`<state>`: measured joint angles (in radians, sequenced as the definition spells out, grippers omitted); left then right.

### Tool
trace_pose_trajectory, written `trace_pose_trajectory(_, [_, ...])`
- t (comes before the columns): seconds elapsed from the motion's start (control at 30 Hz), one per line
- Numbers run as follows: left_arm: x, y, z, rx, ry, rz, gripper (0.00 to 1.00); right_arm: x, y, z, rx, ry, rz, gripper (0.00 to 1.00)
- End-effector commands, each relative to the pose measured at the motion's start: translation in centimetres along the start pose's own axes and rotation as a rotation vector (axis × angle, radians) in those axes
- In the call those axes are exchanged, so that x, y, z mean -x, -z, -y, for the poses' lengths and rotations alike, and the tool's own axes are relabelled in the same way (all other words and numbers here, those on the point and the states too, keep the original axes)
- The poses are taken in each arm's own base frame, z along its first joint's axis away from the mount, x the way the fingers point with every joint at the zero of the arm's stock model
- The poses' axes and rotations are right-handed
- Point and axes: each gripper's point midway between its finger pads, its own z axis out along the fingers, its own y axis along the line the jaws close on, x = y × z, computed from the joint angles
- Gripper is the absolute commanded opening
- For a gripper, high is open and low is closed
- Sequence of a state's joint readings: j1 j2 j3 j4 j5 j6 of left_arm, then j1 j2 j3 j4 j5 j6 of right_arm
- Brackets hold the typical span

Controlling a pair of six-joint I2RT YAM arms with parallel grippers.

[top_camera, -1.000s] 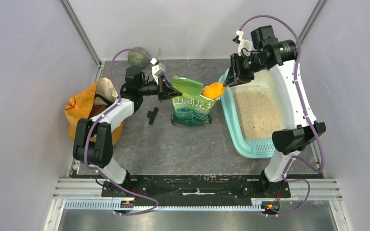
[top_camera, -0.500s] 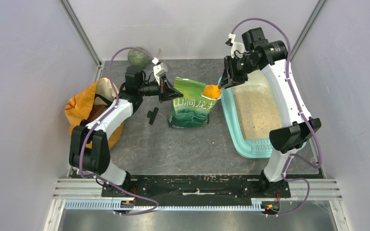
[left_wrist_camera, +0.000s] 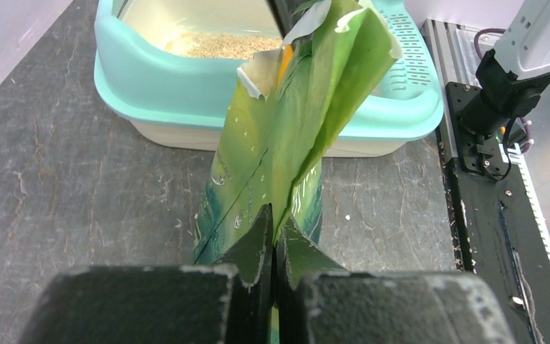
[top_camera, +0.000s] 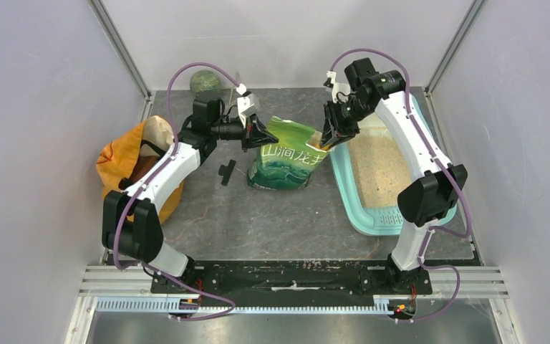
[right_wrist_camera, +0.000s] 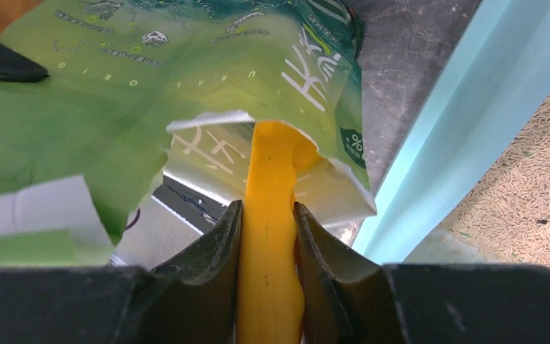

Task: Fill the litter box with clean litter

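Note:
The light-teal litter box [top_camera: 345, 188] lies at the right with pale beige litter [top_camera: 377, 163] covering its floor; it also shows in the left wrist view [left_wrist_camera: 150, 79] and the right wrist view [right_wrist_camera: 451, 100]. The green printed pouch [top_camera: 286, 159] stands left of it, its top torn open [right_wrist_camera: 208, 129]. My left gripper [top_camera: 263, 133] is shut on the pouch's upper left edge [left_wrist_camera: 279, 179]. My right gripper [top_camera: 327, 140] is shut on the orange scoop [right_wrist_camera: 268, 236], whose front end reaches down into the pouch's mouth.
An orange sack [top_camera: 125, 168] stands at the left edge by the left arm. A green round object [top_camera: 205, 81] lies at the back. A small black part [top_camera: 225, 170] lies on the grey tabletop left of the pouch. The enclosure walls stand close on both sides.
My right gripper moved left and down, pushing the orange scoop deeper into the pouch's mouth. The left gripper kept hold of the pouch, which leaned slightly.

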<state>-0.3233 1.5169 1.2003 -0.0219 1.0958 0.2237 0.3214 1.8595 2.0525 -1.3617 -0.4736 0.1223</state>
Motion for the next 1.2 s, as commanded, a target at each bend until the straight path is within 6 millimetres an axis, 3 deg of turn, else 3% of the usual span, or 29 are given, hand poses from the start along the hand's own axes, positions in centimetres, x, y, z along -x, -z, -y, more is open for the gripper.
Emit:
trace_pose_trajectory(0.0, [9.6,0.0,1.7,-0.065,-0.375,0.156,0.02,0.6,1.7,-1.1,0.04,0.051,0.076,0.0])
trace_pose_trajectory(0.13, [9.9,-0.4,2.2,-0.097,-0.392,0.163,0.02,1.9,2.9,-0.2,-0.027,0.054,0.152,0.0])
trace_pose_trajectory(0.33, [10.2,-1.5,2.8,-0.13,-0.421,0.166,0.02,0.5,0.9,2.2,-0.105,0.014,0.106,0.0])
trace_pose_trajectory(0.47, [9.9,-3.3,3.2,-0.159,-0.408,0.119,0.02,0.2,-0.3,2.4,-0.077,0.045,0.073,0.0])
trace_pose_trajectory(0.73, [9.4,-5.5,3.2,-0.17,-0.398,0.065,0.02,0.2,-2.7,1.7,0.029,0.011,0.059,0.0])
trace_pose_trajectory(0.93, [9.3,-5.8,3.2,-0.154,-0.395,0.051,0.02,-0.5,-5.0,0.4,0.183,-0.026,0.052,0.0])
trace_pose_trajectory(1.07, [8.8,-5.9,2.9,-0.146,-0.4,0.035,0.02,-0.2,-4.5,-1.4,0.331,-0.042,0.087,0.0])
trace_pose_trajectory(1.17, [8.5,-6.0,2.7,-0.148,-0.393,0.028,0.02,0.4,-3.1,-2.0,0.419,-0.06,0.134,0.0])
